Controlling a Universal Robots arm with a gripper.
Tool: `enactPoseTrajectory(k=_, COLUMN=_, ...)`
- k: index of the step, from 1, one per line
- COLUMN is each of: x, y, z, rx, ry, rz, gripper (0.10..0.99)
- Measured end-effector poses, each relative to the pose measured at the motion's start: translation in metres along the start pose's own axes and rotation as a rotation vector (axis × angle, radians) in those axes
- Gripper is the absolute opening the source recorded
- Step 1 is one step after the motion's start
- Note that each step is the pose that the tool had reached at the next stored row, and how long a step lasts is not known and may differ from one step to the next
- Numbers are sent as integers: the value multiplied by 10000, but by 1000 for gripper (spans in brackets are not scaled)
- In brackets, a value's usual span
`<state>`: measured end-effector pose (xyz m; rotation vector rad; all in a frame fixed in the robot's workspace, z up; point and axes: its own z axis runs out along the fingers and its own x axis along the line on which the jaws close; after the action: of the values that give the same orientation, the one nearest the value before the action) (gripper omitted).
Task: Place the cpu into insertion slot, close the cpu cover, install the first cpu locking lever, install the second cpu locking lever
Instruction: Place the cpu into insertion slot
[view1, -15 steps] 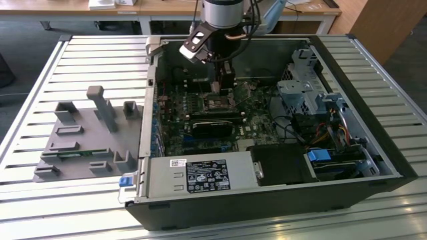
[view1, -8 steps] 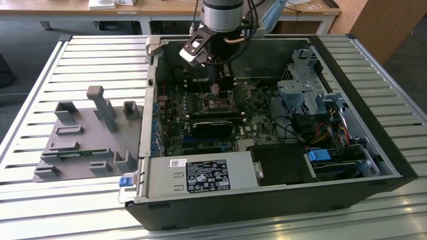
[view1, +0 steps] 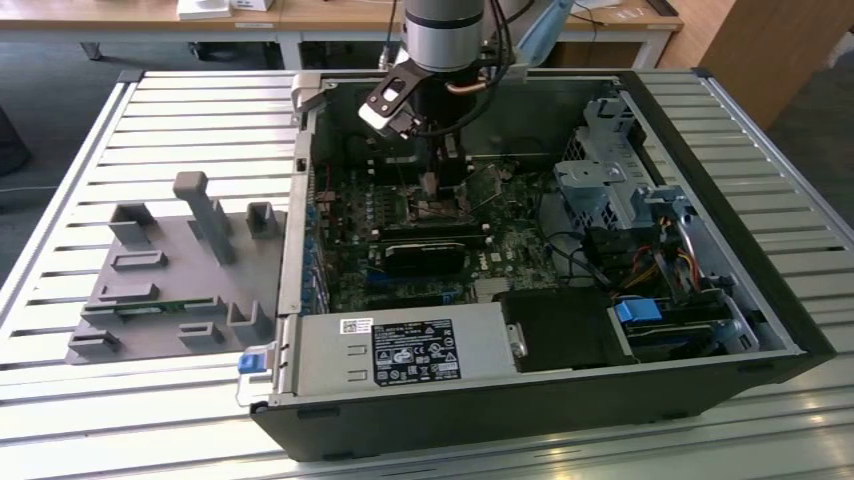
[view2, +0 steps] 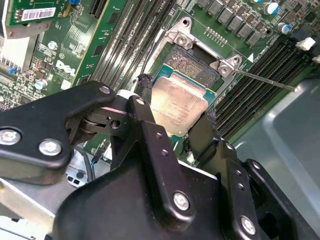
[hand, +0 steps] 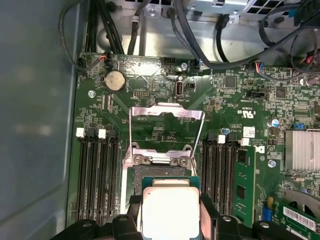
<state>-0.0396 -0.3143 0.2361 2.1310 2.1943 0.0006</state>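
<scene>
In the exterior view, my black two-finger gripper hangs low over the green motherboard. In the second wrist view, it is clamped on opposite edges of the small silver-grey square cpu, held directly over the dark-centred, silver-rimmed insertion slot. I cannot tell whether they touch. In the first wrist view, the thin silvery windowed cpu cover lies swung open beyond the slot.

cpu cut off at first wrist view's edge, insertion slot partly hidden beneath

Grey fixture lies beside open computer case.
</scene>
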Motion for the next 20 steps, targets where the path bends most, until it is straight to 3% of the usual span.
enactPoseTrajectory(k=20, x=48, y=-15, z=187, rx=9, ry=-68, rz=136, gripper=541)
